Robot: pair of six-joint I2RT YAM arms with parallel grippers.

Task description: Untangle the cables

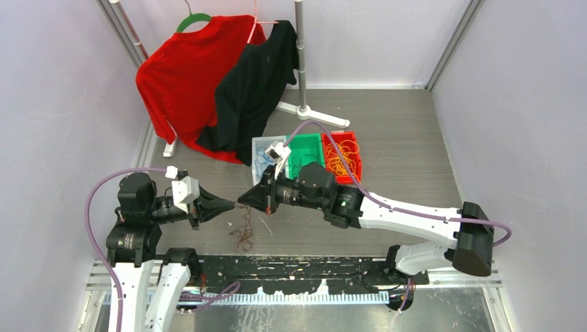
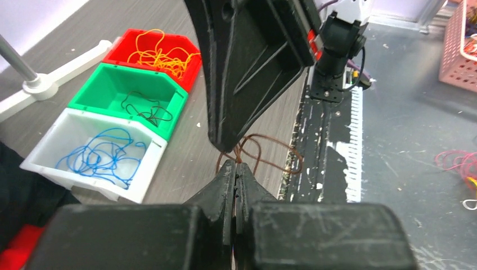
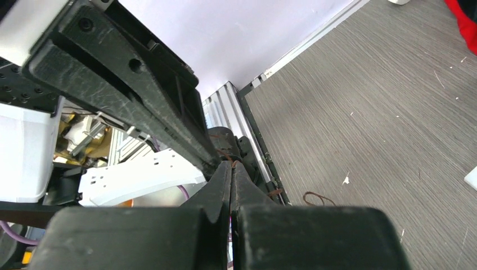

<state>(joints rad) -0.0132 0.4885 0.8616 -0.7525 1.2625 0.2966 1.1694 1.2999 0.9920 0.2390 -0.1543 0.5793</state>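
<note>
Top external: left tool (image 1: 232, 205) and right tool (image 1: 241, 202) both pinch the brown cable (image 1: 242, 235) mid-frame. Pulling apart may tighten its knot.

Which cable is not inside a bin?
The brown cable, held by the left gripper and right gripper; blue cable, black cable and orange cable lie in bins.

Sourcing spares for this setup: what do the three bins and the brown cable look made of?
Red bin, green bin and white bin: likely moulded plastic, slightly glossy, with smooth uniform-coloured walls. Brown cable: probably thin plastic-coated wire, since it holds springy loops; its core isn't visible.
</note>
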